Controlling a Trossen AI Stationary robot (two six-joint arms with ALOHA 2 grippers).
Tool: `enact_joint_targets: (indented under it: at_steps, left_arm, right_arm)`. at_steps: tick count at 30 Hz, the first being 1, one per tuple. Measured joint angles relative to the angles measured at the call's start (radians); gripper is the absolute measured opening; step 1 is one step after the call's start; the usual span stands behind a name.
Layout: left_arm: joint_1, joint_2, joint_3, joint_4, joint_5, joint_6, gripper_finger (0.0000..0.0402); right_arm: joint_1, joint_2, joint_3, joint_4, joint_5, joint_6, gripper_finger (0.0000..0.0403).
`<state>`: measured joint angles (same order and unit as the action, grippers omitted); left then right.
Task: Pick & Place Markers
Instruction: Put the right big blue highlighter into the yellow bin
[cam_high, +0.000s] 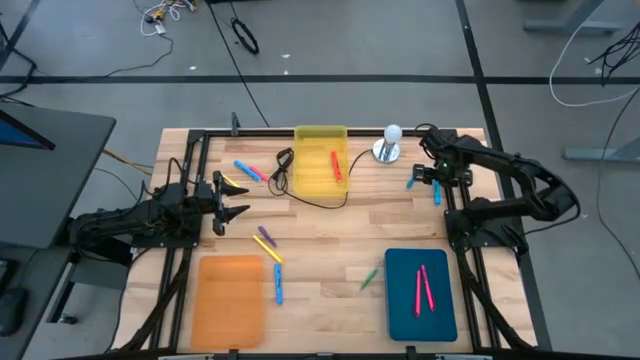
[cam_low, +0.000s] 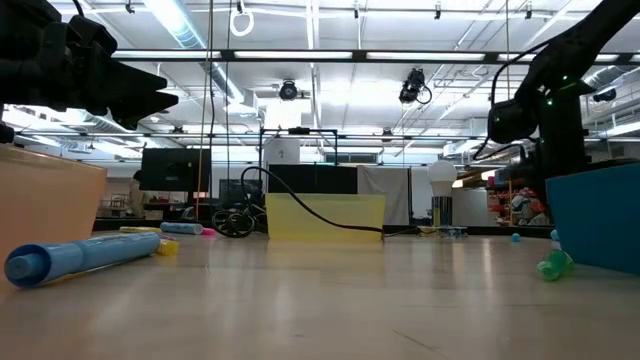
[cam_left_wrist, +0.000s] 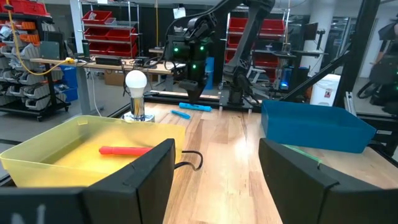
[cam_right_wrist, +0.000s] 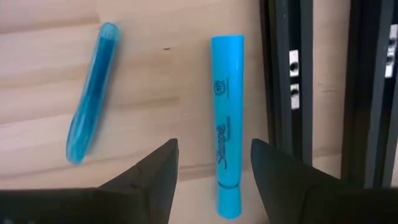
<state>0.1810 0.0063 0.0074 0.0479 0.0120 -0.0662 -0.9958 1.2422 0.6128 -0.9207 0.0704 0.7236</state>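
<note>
Markers lie scattered on the wooden table. Two blue ones (cam_high: 411, 180) (cam_high: 437, 190) lie flat at the far right. My right gripper (cam_high: 430, 172) hovers open above them; in its wrist view its fingers (cam_right_wrist: 155, 177) stand either side of the blue highlighter (cam_right_wrist: 226, 124), with a clear blue marker (cam_right_wrist: 92, 93) beside it. In the low view my right gripper (cam_low: 520, 120) is just above the table. My left gripper (cam_high: 232, 198) is open and empty over the table's left side, near a yellow marker (cam_high: 235, 183).
The yellow tray (cam_high: 320, 150) at the far middle holds a red marker (cam_high: 336, 165). The teal tray (cam_high: 420, 300) holds two pink markers; the orange tray (cam_high: 230, 300) is near left. A black cable (cam_high: 300, 195), a white bulb on a stand (cam_high: 388, 142), and several loose markers (cam_high: 268, 245) lie mid-table.
</note>
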Motion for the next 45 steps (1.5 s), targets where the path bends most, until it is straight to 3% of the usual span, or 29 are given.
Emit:
enact_joint_targets:
  at_steps: [8, 16, 31, 45]
  left_arm:
    - [0.0, 0.0, 0.0, 0.0, 0.0, 0.0, 0.0238]
    - [0.0, 0.0, 0.0, 0.0, 0.0, 0.0, 0.0238]
    - [0.0, 0.0, 0.0, 0.0, 0.0, 0.0, 0.0238]
    - [0.0, 0.0, 0.0, 0.0, 0.0, 0.0, 0.0238]
  right_arm:
    - [-0.063, 0.061, -0.017, 0.04, -0.011, -0.042, 0.0202]
    - [-0.079, 0.089, -0.063, 0.101, -0.088, -0.078, 0.019]
    - [-0.079, 0.068, -0.057, 0.08, -0.072, -0.047, 0.0041]
    - [-0.053, -0.02, 0.181, -0.135, 0.029, -0.029, 0.0052]
